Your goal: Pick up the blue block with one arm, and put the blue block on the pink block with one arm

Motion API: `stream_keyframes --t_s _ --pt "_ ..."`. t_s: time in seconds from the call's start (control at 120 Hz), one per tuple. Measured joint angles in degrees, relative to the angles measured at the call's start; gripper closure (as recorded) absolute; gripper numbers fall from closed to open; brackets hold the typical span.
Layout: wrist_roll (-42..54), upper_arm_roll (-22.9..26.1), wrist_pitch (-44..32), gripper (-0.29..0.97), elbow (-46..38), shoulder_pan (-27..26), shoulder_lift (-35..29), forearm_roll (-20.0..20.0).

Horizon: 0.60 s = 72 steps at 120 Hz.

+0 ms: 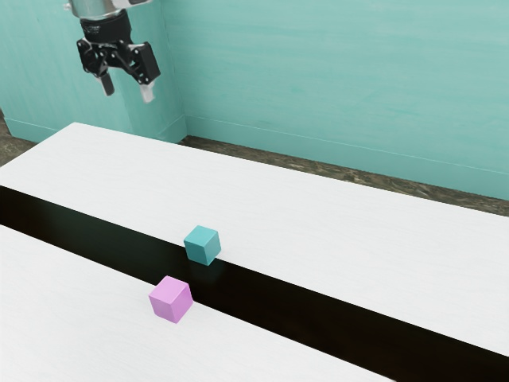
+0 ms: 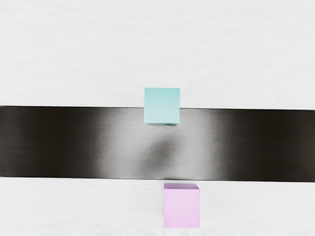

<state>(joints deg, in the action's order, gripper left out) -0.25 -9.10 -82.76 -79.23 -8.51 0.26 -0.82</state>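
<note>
Resting on the white table [image 1: 334, 215], the blue block [image 1: 202, 244] is seen as a small, plain cube of pale teal-blue, set flat, half on the white surface and half on a black band [image 1: 79, 219] that crosses the table; the pink block [image 1: 171, 299], a cube of like build, is placed near it on the white part at the band's other edge; the two are kept apart by the band's width; in the wrist view the blue block [image 2: 162, 105] is found below the hand; the gripper [image 1: 127, 89] is held high toward the exterior view's left, before a teal wall [image 1: 334, 72], its fingers spread wide, well apart from both blocks.
</note>
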Motion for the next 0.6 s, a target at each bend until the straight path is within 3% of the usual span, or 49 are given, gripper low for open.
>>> stream_keyframes --t_s 0.2,0.292,0.35,0.475,0.6 --pt "0.3 -0.2 2.6 0.0 1.9 0.9 -0.3 -0.1" --pt "0.5 6.5 4.9 0.0 10.5 6.6 -3.6 -3.2" --pt "0.6 8.6 6.0 0.0 11.8 5.2 -3.9 -4.8" --pt "0.1 8.4 6.5 0.0 12.4 -1.4 6.8 -9.9" --pt "-0.4 5.1 4.5 0.0 12.0 1.5 14.0 -10.7"
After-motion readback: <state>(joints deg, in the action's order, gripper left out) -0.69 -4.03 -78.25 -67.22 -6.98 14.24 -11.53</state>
